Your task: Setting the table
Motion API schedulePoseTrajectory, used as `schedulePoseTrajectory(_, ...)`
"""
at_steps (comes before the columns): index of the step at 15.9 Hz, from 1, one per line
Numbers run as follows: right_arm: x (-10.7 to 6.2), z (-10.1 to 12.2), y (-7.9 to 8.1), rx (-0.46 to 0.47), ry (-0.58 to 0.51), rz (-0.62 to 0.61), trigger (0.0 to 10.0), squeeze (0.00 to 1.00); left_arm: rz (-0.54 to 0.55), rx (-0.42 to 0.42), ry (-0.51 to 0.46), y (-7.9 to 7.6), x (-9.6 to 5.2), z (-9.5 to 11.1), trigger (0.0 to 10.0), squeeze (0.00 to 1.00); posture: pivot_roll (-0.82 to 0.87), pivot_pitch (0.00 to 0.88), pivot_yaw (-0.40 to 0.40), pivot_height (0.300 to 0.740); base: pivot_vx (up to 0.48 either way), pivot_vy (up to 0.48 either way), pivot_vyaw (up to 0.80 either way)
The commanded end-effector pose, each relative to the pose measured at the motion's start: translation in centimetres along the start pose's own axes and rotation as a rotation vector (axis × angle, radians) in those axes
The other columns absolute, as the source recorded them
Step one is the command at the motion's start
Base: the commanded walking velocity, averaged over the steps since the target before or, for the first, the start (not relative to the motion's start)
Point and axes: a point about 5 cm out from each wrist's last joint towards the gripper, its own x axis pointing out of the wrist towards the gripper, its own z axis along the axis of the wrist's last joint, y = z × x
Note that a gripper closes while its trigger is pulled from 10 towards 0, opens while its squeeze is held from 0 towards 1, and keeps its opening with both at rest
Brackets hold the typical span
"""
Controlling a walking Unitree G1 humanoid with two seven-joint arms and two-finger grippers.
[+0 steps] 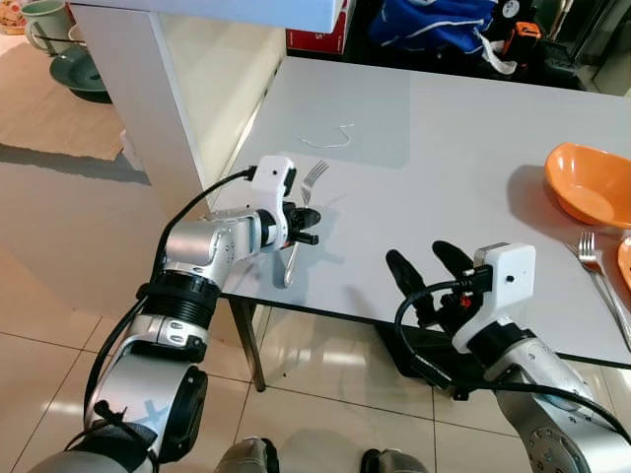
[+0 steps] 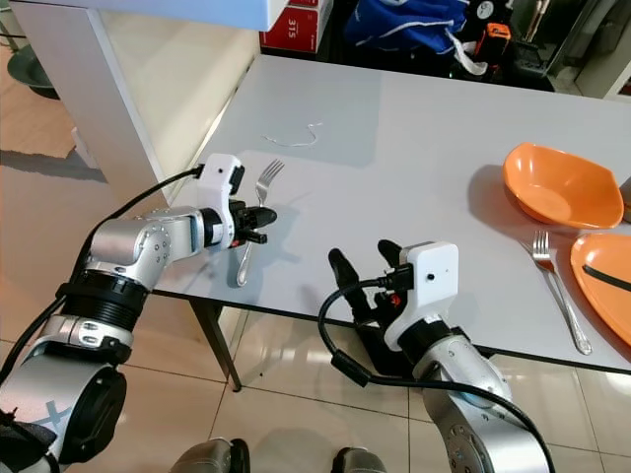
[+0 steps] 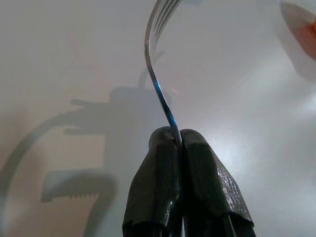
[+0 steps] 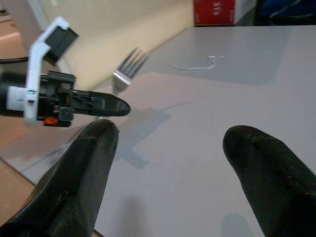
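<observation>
My left gripper [image 1: 308, 221] is shut on the middle of a silver fork [image 1: 314, 177], held just above the near left part of the white table [image 1: 434, 148], tines pointing away from me. The left wrist view shows the fork [image 3: 159, 79] pinched between the black fingertips [image 3: 163, 153]. My right gripper [image 1: 426, 268] is open and holds nothing, hovering over the table's front edge near the middle. An orange bowl [image 1: 592, 182] stands at the right, with a second fork [image 1: 601, 281] lying in front of it and an orange plate [image 2: 603, 281] at the right edge.
A thin white string [image 1: 330, 141] lies on the table beyond the fork. A white counter [image 1: 148, 89] stands close on the left. A blue bag [image 1: 434, 22] and a red box [image 1: 317, 37] sit behind the table. Tiled floor [image 1: 325, 374] lies below.
</observation>
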Motion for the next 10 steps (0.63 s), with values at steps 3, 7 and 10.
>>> schedulePoseTrajectory(3,0.01,0.37,-0.24,-0.008,-0.014,0.009,10.0,0.00,0.038,-0.017,0.071,1.09,0.25,-1.52,10.0,1.00,0.00,0.094,-0.015,0.740,0.000,0.000,0.00)
schedulePoseTrajectory(7,-0.01,0.34,-0.33,-0.019,-0.008,0.002,10.0,0.00,0.066,-0.020,0.061,1.30,0.66,-1.65,10.0,1.00,-0.01,0.096,-0.013,0.740,0.000,0.000,0.00)
schedulePoseTrajectory(10,-0.07,0.50,-0.55,-0.028,-0.014,-0.013,10.0,0.00,0.102,0.000,0.039,1.70,1.07,-1.45,10.0,1.00,-0.02,0.095,-0.008,0.740,0.000,0.000,0.00)
